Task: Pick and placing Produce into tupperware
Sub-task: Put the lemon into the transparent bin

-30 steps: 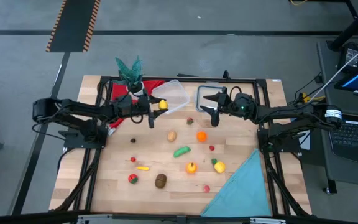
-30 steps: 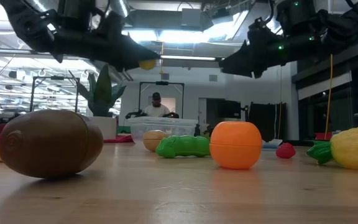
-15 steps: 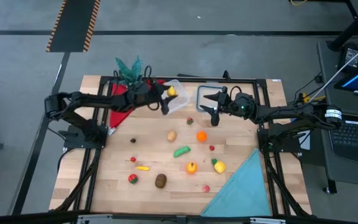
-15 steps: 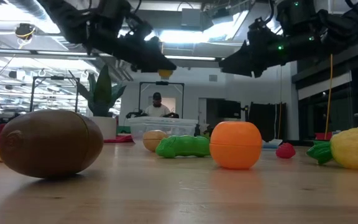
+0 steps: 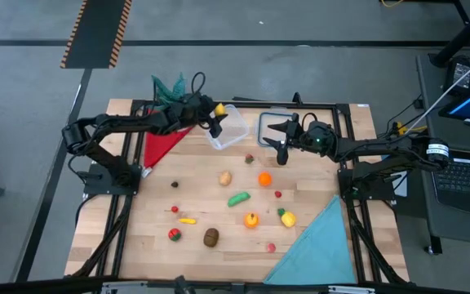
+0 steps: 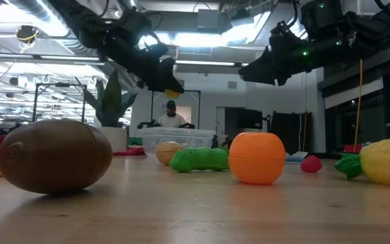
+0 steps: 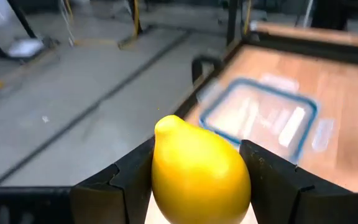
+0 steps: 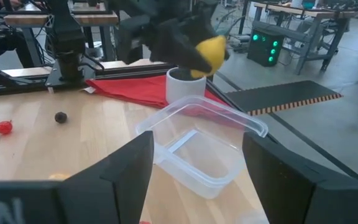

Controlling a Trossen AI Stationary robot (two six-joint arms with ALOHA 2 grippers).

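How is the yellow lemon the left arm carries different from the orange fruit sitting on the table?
The lemon is yellow and egg-shaped with a pointed tip; the orange is orange and round. The lemon is up in the air, clamped in the left gripper by the clear container; the orange rests untouched on the wooden table. Both are small toy fruits.

A green potted plant (image 5: 170, 88) stands at the table's (image 5: 153, 245) far left corner, beside a red cloth (image 5: 160, 140). A clear lid with a blue-grey rim (image 5: 269, 124) lies near the far edge. A teal cloth (image 5: 321, 245) covers the near right corner. A person (image 6: 171, 116) sits in the room behind.
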